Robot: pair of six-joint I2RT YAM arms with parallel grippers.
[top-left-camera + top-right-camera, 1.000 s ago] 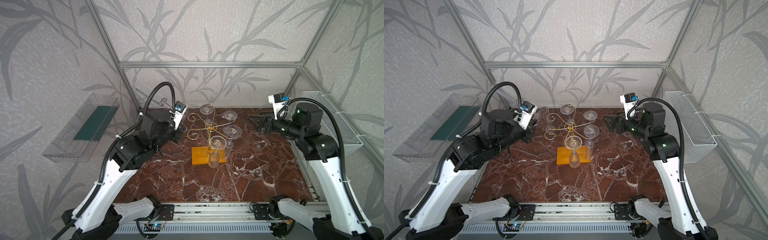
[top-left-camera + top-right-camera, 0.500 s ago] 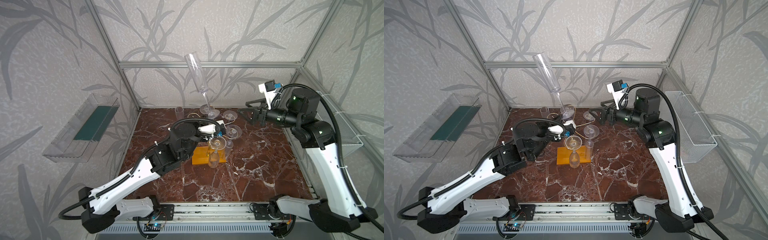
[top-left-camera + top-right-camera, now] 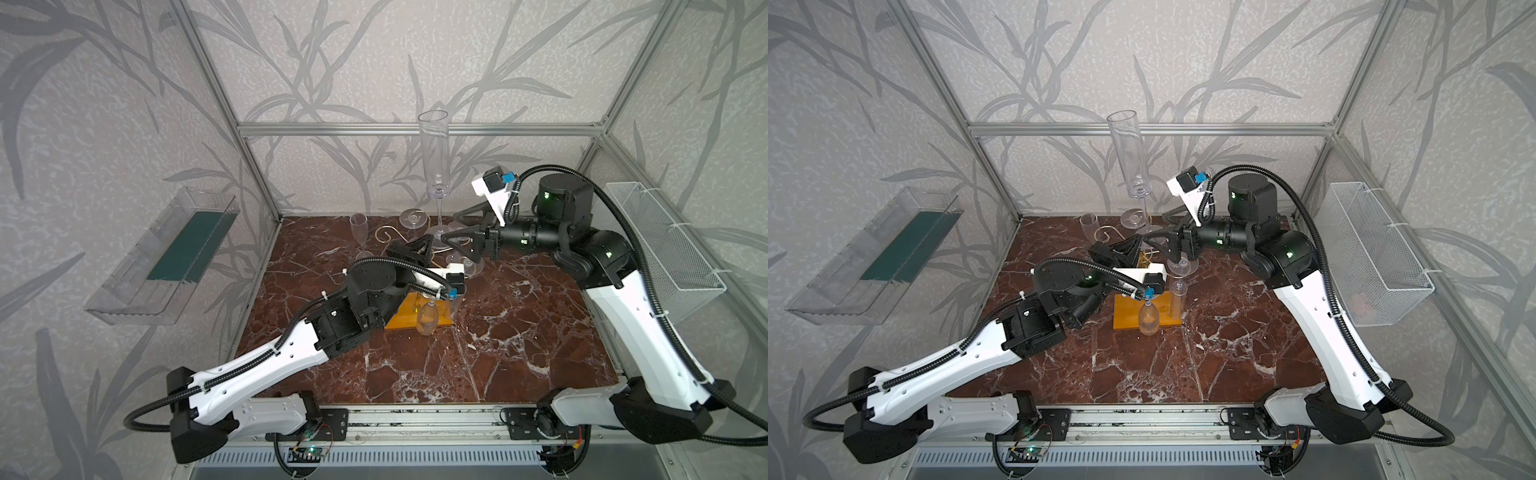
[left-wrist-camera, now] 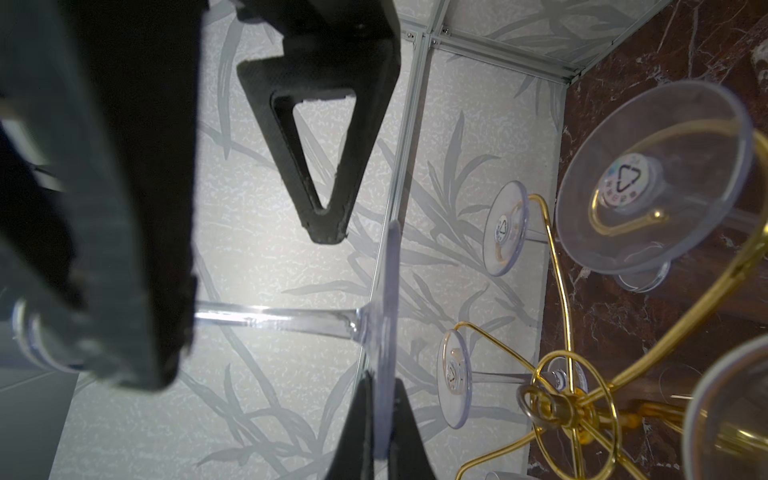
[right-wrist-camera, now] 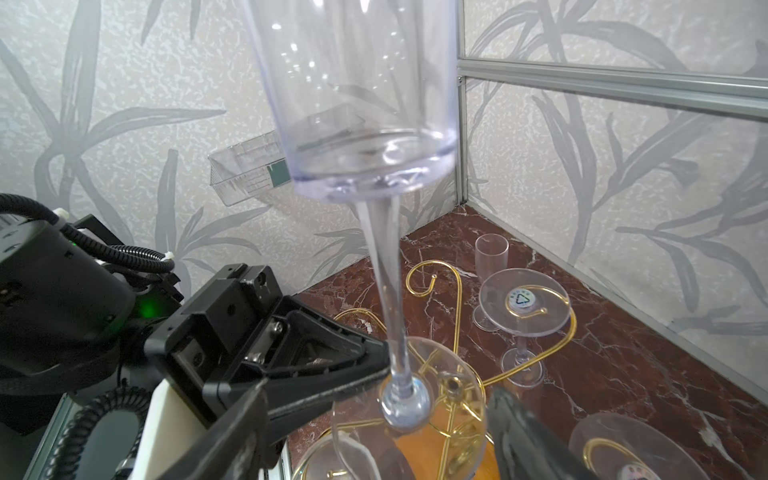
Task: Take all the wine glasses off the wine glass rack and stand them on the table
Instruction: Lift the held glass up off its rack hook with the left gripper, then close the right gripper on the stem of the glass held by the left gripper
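The left end effector (image 5: pixel 390 374) is clamped on the rim of the glass's foot (image 4: pixel 386 299); the glass stands upright in the air with its bowl uppermost, above the rack (image 3: pixel 401 318) and apart from its gold arms in the left wrist view. The right end effector (image 3: pixel 449 228) reaches in from the right at the level of the foot; its jaws stand apart, both fingers on the stem side of the foot disc in the left wrist view; whether either finger touches the disc cannot be told. The rack sits on the counter (image 3: pixel 457 365) near the back centre, its orange base partly hidden by the left arm in both top views. Other glasses (image 4: pixel 648 183) hang inverted from the rack, each foot hooked in a curled arm; a goblet (image 3: pixel 428 318) hangs bowl-down at the front, over the base. A flute (image 3: pixel 360 232) stands upright on the counter behind the rack, toward the left side.
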